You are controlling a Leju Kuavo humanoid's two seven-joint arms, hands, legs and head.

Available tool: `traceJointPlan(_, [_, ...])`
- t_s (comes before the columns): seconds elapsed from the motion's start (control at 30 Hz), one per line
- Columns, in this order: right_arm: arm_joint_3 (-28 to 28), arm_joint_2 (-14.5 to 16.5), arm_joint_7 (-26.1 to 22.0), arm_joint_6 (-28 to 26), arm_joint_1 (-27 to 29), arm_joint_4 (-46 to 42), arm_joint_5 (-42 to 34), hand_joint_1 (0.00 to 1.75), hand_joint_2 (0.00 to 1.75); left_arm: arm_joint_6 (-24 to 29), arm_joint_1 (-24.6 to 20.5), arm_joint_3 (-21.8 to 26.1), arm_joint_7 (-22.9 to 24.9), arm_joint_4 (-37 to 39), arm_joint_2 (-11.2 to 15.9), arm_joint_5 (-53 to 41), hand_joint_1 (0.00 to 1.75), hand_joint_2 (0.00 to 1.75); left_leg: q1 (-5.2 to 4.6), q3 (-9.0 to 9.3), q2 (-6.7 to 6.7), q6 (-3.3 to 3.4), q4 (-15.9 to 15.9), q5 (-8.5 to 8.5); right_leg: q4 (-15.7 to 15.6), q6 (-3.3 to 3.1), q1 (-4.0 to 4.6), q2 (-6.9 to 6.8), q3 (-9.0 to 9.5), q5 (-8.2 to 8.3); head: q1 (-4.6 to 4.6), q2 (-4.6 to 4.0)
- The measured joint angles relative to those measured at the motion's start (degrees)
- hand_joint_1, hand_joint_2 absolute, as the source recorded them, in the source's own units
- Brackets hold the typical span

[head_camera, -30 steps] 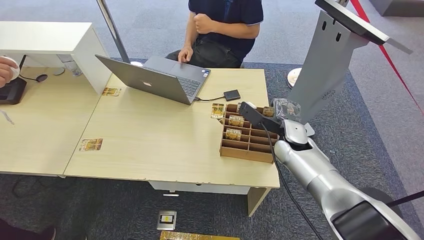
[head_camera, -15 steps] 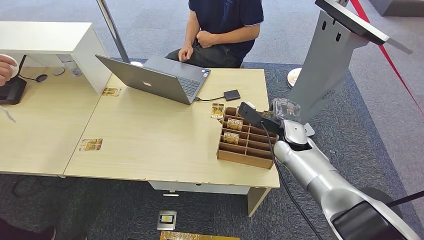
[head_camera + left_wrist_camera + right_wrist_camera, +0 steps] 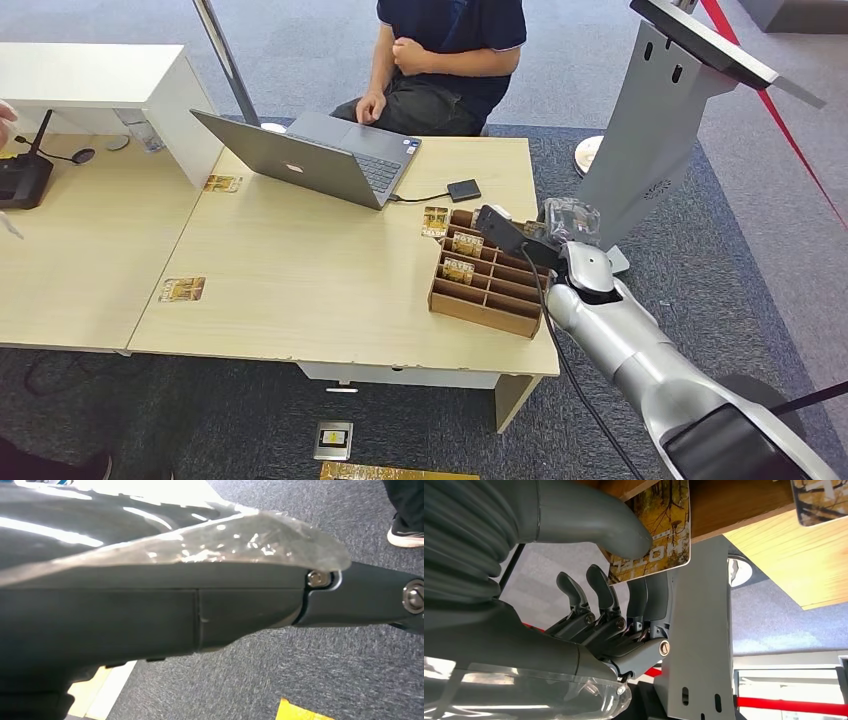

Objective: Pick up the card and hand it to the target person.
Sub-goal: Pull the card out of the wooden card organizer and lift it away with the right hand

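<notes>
The right hand [image 3: 589,605] reaches into the far corner of the wooden tray [image 3: 470,308] on the tabletop [image 3: 300,280]. Its thumb and fingers [image 3: 644,597] are clamped on a card [image 3: 654,525] at the tray's edge. A seated person [image 3: 440,60] faces the tray from beyond a laptop [image 3: 300,155].

A: Right arm [image 3: 640,350] casing?
B: Smooth silver shell, black cable running alongside, dark block mounted at the wrist.
A: Right hand [image 3: 614,615]?
B: Grey ribbed cover, thick grey thumb, darker fingers with silver pivot screws, clear plastic guard below.
</notes>
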Motion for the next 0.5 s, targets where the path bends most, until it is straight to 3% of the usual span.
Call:
traceJointPlan(0.3, [-0.09, -0.17, -0.59, -1.34, 0.44, -1.06, -0.85, 1.49, 1.75, -0.26, 0.01, 0.0, -0.65, 0.0, 0.03, -0.11, 0.0, 0.0, 0.0, 0.0, 0.0, 0.0, 0.0, 0.0, 0.0, 0.0, 0.0, 0.0, -0.01, 0.0, -0.01, 0.0])
traceJointPlan(0.5, [-0.23, -0.63, -0.62, -1.51, 0.56, -4.15, -0.98, 1.41, 1.75, -0.46, 0.01, 0.0, -0.84, 0.0, 0.08, -0.24, 0.0, 0.0, 0.0, -0.01, 0.0, 0.0, 0.0, 0.0, 0.0, 0.0, 0.0, 0.0, -0.02, 0.0, -0.01, 0.0])
